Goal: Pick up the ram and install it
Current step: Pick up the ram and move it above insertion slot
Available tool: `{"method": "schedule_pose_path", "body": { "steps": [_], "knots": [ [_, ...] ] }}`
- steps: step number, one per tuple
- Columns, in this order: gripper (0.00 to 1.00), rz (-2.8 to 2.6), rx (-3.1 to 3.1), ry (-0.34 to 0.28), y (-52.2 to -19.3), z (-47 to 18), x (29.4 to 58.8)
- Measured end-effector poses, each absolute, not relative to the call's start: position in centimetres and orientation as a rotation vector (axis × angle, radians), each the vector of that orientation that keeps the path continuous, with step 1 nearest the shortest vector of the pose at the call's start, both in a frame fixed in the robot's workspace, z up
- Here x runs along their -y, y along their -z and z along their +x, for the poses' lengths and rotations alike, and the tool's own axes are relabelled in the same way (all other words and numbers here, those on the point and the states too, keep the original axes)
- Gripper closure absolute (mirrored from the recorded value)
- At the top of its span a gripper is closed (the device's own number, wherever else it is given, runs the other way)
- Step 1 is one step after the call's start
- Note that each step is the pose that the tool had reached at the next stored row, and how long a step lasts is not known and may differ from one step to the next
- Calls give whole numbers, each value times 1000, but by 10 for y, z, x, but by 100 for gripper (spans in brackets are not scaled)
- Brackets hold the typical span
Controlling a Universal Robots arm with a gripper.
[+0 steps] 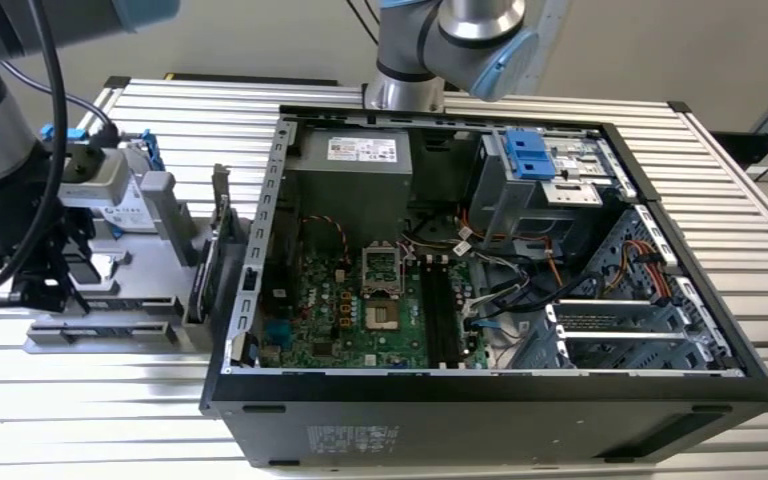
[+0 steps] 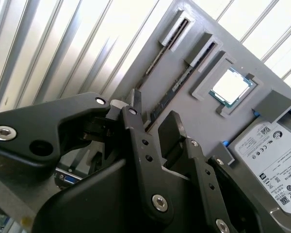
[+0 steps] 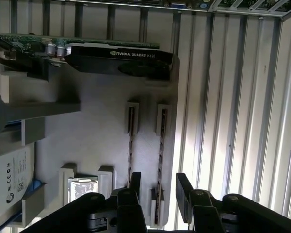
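The ram (image 3: 160, 155) is a long dark stick standing on edge in a slotted holder of the grey fixture (image 3: 97, 136). It also runs toward the fingers in the second wrist view (image 2: 177, 85). My gripper (image 3: 159, 183) is open just above it, with one black finger (image 3: 135, 182) on each side of the stick's near end. The same straddle appears in the second wrist view, where my gripper (image 2: 153, 120) has nothing clamped. A second similar stick (image 3: 131, 141) sits in the neighbouring slot.
On the fixture are an upright graphics card (image 3: 116, 58), a processor (image 2: 231, 87) and a hard drive (image 2: 271, 160). In the exterior view the open computer case (image 1: 491, 250) fills the middle, the fixture (image 1: 104, 335) lies to its left, and its empty memory slots (image 1: 440, 310) are beside the processor socket.
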State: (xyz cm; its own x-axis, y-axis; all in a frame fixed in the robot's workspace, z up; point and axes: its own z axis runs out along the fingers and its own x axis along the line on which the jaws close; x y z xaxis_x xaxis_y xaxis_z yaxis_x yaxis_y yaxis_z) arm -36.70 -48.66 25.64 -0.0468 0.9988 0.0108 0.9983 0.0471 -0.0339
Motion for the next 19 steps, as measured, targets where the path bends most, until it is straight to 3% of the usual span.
{"method": "schedule_pose_path", "body": {
  "steps": [19],
  "knots": [
    [0,-2149,2245,-28,-248,-367,487]
  ]
}}
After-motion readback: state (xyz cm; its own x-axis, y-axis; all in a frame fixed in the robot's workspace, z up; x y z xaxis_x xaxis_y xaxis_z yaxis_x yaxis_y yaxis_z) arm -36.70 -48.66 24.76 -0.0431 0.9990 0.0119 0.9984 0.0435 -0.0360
